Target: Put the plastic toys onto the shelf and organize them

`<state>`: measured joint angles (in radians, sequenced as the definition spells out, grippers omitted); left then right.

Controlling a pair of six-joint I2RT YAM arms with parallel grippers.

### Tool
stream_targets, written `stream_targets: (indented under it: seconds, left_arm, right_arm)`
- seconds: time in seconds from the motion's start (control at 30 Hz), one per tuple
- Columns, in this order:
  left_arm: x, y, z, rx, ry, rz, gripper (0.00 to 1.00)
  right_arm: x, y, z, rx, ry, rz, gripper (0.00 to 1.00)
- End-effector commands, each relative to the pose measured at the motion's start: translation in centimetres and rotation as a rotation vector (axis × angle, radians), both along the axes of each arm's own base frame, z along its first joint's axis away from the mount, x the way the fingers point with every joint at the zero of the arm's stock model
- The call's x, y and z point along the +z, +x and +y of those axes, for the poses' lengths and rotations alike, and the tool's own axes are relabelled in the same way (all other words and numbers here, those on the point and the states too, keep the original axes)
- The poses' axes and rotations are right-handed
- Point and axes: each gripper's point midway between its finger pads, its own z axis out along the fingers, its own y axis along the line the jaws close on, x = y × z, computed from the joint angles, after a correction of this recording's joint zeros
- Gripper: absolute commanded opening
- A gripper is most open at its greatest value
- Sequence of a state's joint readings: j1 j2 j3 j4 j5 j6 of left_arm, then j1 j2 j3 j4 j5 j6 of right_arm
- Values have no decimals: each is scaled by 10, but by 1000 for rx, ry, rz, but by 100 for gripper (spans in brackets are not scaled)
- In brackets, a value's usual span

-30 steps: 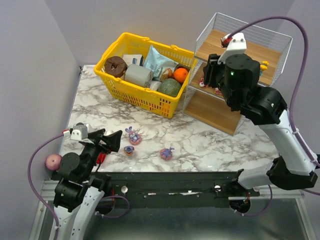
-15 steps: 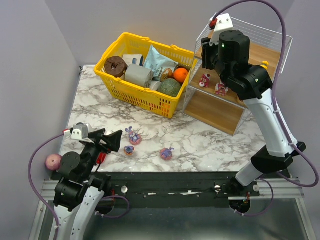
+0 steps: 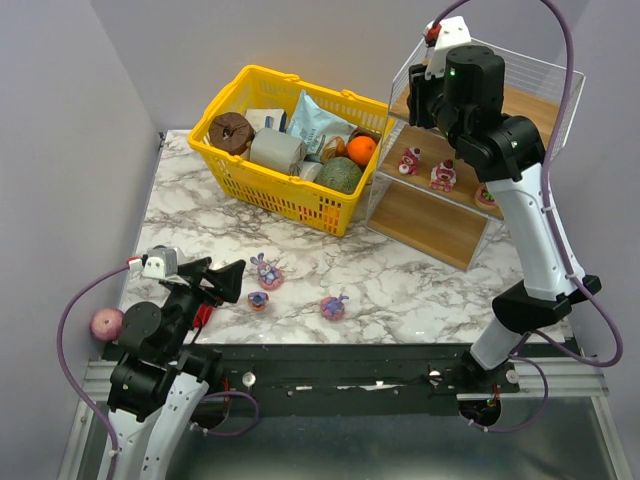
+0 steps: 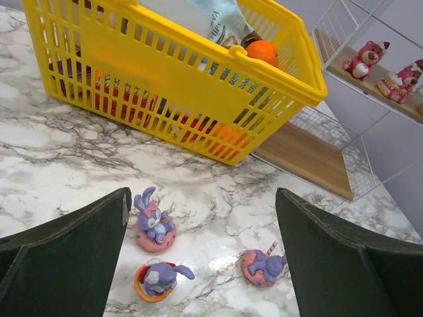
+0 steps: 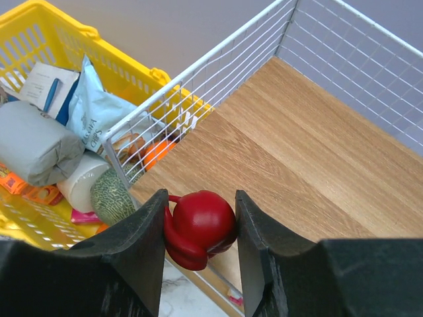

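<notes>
Noted right gripper [image 5: 199,214] clamped on red toy [image 5: 198,230] over shelf [image 5: 297,145] top, 9 o'clock end; left gripper [image 4: 203,198] spread wide, empty.

the table [image 4: 59,142] is glossy, marble-look white with grey veins. the shelf [image 5: 297,132] has matt wood-grain boards in white wire. the basket [image 4: 139,63] is yellow plastic; the red toy [image 5: 200,223] shines smooth.

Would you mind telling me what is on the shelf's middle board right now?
One red-pink figure and a second figure stand on the middle board. A third pinkish toy peeks out beside the right arm, which covers the rest of that board.
</notes>
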<state>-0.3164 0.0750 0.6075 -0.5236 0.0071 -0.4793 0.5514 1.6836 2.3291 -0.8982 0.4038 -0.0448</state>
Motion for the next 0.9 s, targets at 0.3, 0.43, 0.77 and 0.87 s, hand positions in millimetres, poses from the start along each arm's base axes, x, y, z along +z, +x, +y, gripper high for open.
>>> stream_targets:
  seconds: [0.3, 0.43, 0.77, 0.87]
  left_arm:
    - [-3, 2, 2, 14, 4, 11, 99]
    - [-3, 1, 2, 14, 4, 10, 99]
    - [-3, 1, 3, 17, 4, 10, 99]
    - [-3, 2, 3, 18, 4, 11, 99]
  right_arm:
    - [-27, 15, -5, 8, -7, 89, 29]
    - [-30, 19, -8, 0, -13, 96, 38]
    - [-27, 25, -11, -6, -5, 80, 54]
    - [-26, 27, -13, -13, -6, 77, 55]
